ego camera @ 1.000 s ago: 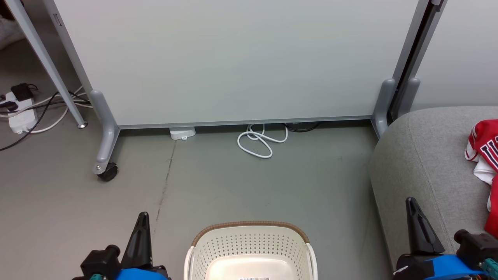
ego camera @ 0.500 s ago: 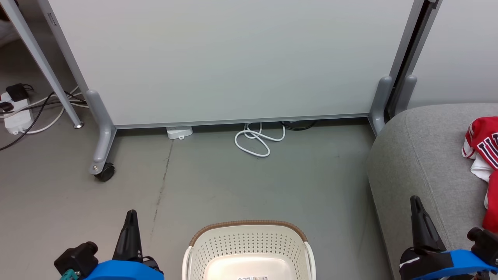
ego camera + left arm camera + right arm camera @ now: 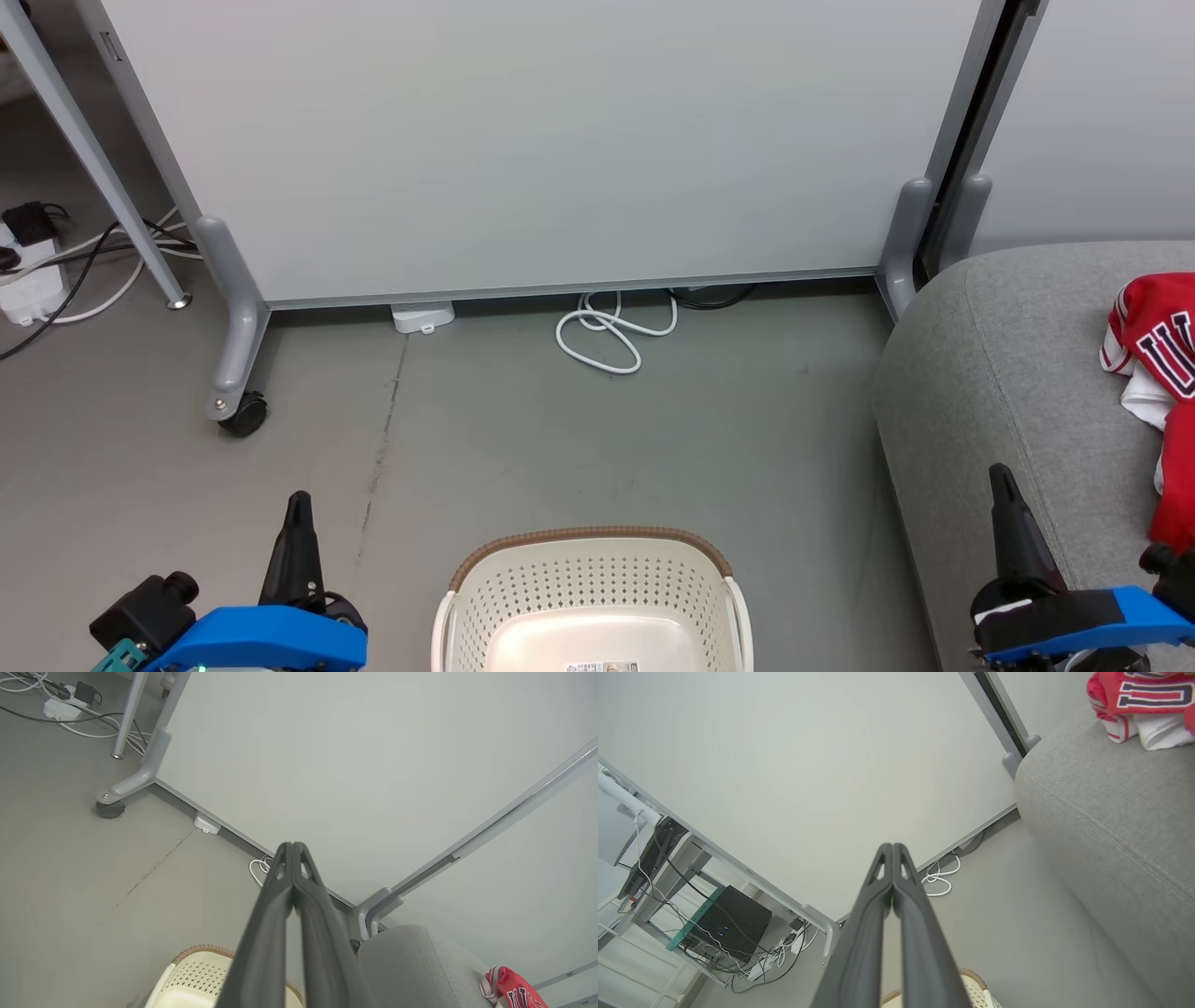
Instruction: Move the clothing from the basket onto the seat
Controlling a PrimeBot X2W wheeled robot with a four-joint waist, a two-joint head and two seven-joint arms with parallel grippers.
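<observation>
On seat (image 3: 1008, 392), clothing (image 3: 1144, 313) reads "U".

Bright, even, seemingly overhead light; soft shadows; wrist views bend at edges.

Robot body: 2 arms, dark fingers, blue wrists.
L gripper (image 3: 299, 523) & R gripper (image 3: 1006, 504): long matte dark-grey fingers (image 3: 266, 933) tapering to narrow tips, w/ a small cut-out (image 3: 280, 873) nr each tip. Behind each sits a glossy blue wrist cover (image 3: 266, 637). Black round-ended block (image 3: 149, 602) beside the L one, teal plug (image 3: 114, 656) at its edge. R wrist has a black collar w/ a white patch (image 3: 999, 611).
</observation>
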